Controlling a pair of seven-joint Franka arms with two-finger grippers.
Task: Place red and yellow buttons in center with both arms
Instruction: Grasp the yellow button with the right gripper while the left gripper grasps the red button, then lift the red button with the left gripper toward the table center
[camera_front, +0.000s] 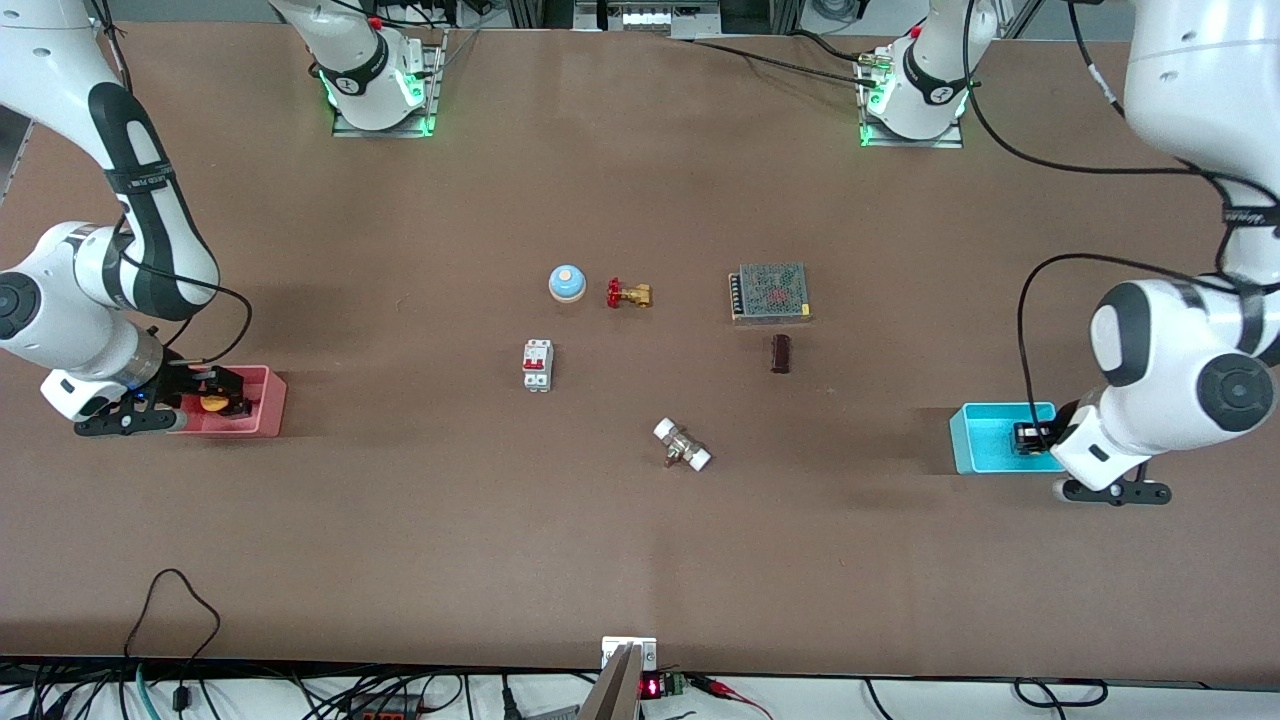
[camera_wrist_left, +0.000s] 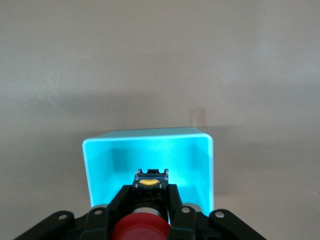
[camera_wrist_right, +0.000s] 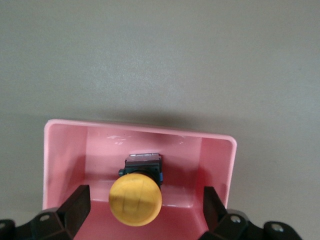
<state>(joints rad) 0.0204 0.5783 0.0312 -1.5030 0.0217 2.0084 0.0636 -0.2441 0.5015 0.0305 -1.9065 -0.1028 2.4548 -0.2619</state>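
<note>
I see the red button (camera_wrist_left: 140, 226) above the cyan bin (camera_wrist_left: 200, 150) at the left arm's end of the bench (camera_front: 400, 520), with the left claw (camera_wrist_left: 150, 200) clamped on its body. The yellow button (camera_wrist_right: 135, 199) lies in the pink bin (camera_wrist_right: 65, 150) at the right arm's end, between the right claw's (camera_wrist_right: 145, 205) spread fingers (camera_wrist_right: 75, 205), untouched. The bench middle holds a blue bell (camera_front: 567, 283), brass valve (camera_front: 629, 294), white breaker (camera_front: 538, 365), metal fitting (camera_front: 682, 445), meshed box (camera_front: 769, 292) and a dark block (camera_front: 781, 353).
</note>
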